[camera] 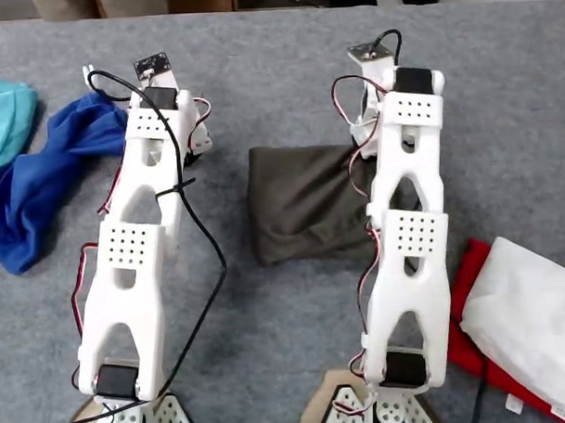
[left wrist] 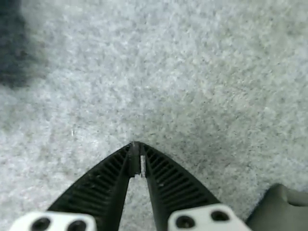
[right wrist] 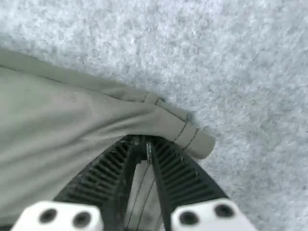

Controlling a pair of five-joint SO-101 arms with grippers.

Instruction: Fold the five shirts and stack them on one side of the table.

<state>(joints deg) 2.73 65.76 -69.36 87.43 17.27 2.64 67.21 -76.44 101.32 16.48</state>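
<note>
Nearest, at right, a white shirt [camera: 532, 323] hides most of a red shirt [camera: 462, 343]. Mid-tabletop [camera: 287, 81], the olive shirt [camera: 301, 206] looks limp and light, best taken at its hem corners; the right pincer [right wrist: 143, 140] is pressed together at that hem, though I cannot tell whether it has caught cloth. Left pincer [left wrist: 136, 144] is pressed together over bare tabletop, and far left lie a blue shirt [camera: 40, 183] and a cut-off teal shirt [camera: 5, 114].

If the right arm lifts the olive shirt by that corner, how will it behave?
Probably floppy: the olive shirt lies in soft creased folds, so it should sag and unfold. Likely light, since its hem looks thin at the right gripper.
</note>
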